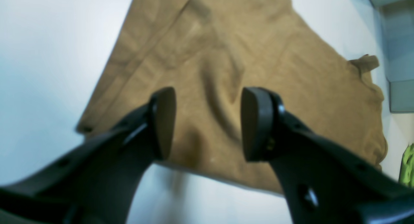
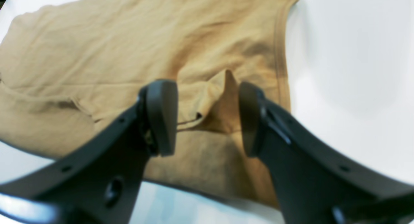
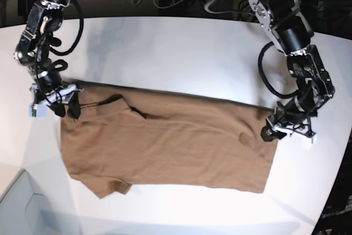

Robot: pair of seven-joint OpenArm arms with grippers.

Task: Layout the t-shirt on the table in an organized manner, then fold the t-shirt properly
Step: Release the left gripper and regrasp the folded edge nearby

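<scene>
Tan t-shirt [image 3: 170,147] flat on table [image 3: 176,48].

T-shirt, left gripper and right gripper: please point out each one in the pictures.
t-shirt [image 3: 181,147], base view, middle of the flat body.
left gripper [image 1: 208,123], left wrist view, midway between its open fingertips.
right gripper [image 2: 208,117], right wrist view, midway between its open fingertips.

The t-shirt [image 3: 176,147] under me is a plain tan-brown, no pattern. It lies on the matte white table [image 3: 165,53]. My left gripper [image 1: 207,123] and right gripper [image 2: 207,117] are black.
</scene>
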